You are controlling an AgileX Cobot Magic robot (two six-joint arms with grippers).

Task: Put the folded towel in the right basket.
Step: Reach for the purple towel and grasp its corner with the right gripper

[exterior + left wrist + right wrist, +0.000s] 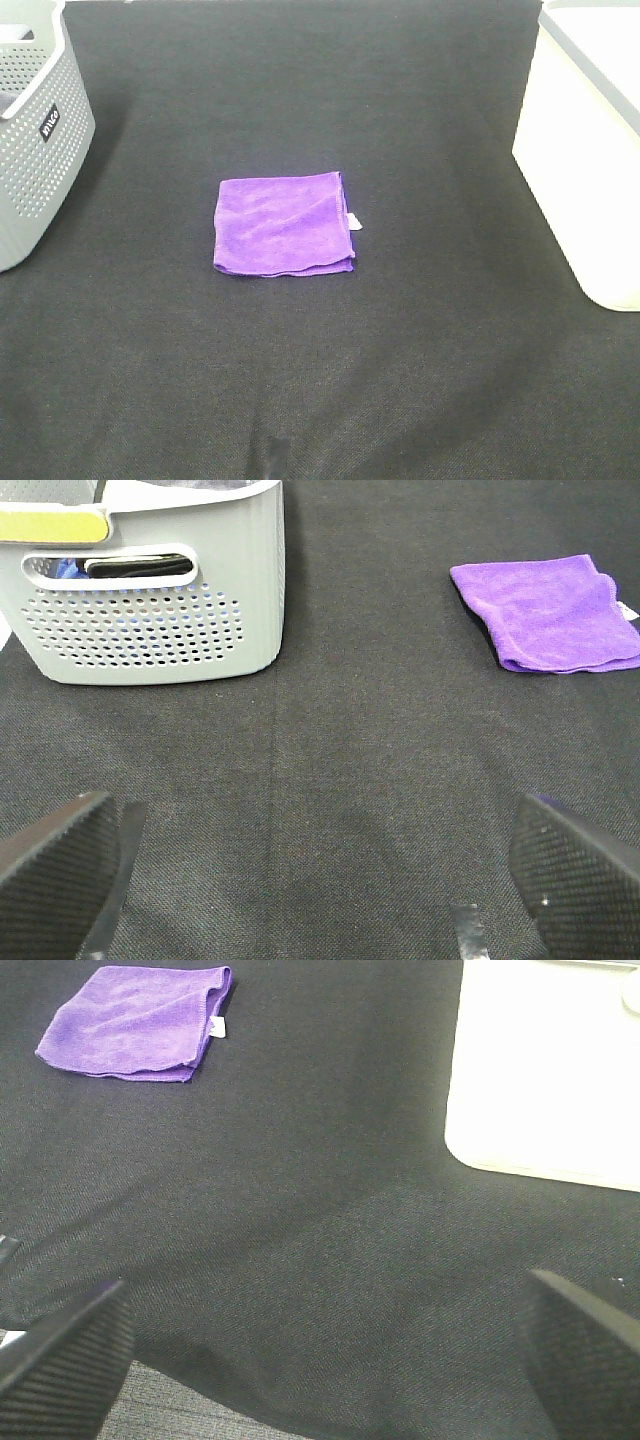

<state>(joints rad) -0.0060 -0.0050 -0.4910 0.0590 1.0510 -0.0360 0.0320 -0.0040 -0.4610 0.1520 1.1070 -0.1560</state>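
The left claw (320,868) and right claw (325,1348) were wide open, holding nothing. The towel (284,224) lay folded on the mat (420,380) ahead of both, well apart from each. The basket (585,170) stood ahead of the right claw.

Even bright overhead light; white basket (585,150) overexposed, shadows soft.

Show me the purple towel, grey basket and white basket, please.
purple towel (283,223), exterior high view, middle of top layer.
grey basket (30,180), exterior high view, perforated side wall.
white basket (580,180), exterior high view, plain side wall.
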